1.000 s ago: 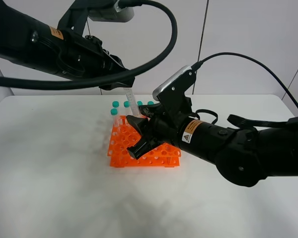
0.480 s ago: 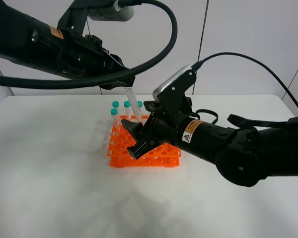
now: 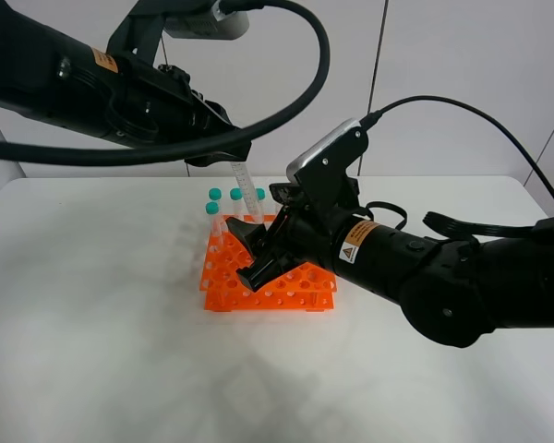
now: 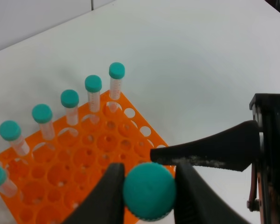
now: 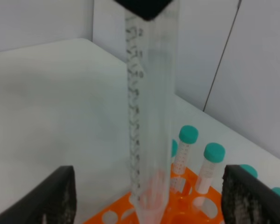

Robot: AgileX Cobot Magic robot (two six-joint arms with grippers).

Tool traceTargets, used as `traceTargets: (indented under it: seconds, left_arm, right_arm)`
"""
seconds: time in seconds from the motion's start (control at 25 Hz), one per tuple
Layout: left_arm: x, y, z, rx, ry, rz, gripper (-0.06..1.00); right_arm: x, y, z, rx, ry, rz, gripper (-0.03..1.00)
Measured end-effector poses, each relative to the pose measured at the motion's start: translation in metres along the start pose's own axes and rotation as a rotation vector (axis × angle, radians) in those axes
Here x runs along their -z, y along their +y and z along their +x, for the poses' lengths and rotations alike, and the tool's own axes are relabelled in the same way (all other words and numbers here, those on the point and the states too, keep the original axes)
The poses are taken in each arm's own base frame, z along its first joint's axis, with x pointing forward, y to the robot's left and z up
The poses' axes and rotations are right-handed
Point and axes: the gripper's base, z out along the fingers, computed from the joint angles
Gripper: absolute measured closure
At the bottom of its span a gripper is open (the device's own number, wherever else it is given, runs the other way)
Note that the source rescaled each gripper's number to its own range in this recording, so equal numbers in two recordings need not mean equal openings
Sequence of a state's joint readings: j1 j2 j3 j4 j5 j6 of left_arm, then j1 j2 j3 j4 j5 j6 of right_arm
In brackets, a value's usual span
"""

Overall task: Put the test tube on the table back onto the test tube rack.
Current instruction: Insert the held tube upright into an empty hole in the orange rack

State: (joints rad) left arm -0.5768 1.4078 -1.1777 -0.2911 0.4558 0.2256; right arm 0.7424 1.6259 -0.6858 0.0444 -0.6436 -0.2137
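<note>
The test tube [image 3: 246, 194] hangs upright over the orange test tube rack [image 3: 282, 281], with its tapered tip well above the holes. My left gripper [image 3: 234, 160] is shut on the tube's teal cap [image 4: 149, 190], with a finger [image 4: 105, 196] on each side. The tube [image 5: 149, 116] shows clear and graduated in the right wrist view. My right gripper [image 3: 249, 254] is open, its fingers [image 5: 60, 196] standing wide on either side of the tube's lower end without touching it. The rack [image 4: 84, 172] also shows in the left wrist view.
Several teal-capped tubes [image 4: 70, 99] stand in a row along the rack's back edge, also seen in the high view [image 3: 214, 196] and the right wrist view [image 5: 213, 154]. The white table [image 3: 92, 351] spreads around the rack. Both arms crowd the space above the rack.
The right gripper has shifted slightly around the tube's tip and its fingers stand a little wider. The left gripper and the tube have barely moved.
</note>
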Motion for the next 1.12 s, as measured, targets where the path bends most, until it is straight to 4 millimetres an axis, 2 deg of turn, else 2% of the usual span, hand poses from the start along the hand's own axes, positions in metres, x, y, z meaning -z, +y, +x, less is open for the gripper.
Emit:
traceTargets:
  seconds: [0.08,0.28,0.44,1.12]
  left_arm:
    - [0.0,0.0,0.0,-0.003,0.0,0.0,0.94]
    - [0.0,0.0,-0.0001,-0.004,-0.001,0.0,0.94]
    - [0.0,0.0,-0.0001,-0.005,-0.001,0.0,0.94]
    - [0.0,0.0001,-0.0003,-0.006,-0.003,-0.001,0.94]
  right_arm:
    - [0.0,-0.0004,0.0001,0.004,0.001,0.004,0.3]
    - [0.0,-0.0015,0.0003,-0.009,0.003,0.017,0.14]
    - [0.0,-0.0018,0.0002,0.002,0.002,0.02,0.07]
    - [0.0002,-0.0039,0.0036,-0.019,0.039,0.044,0.06]
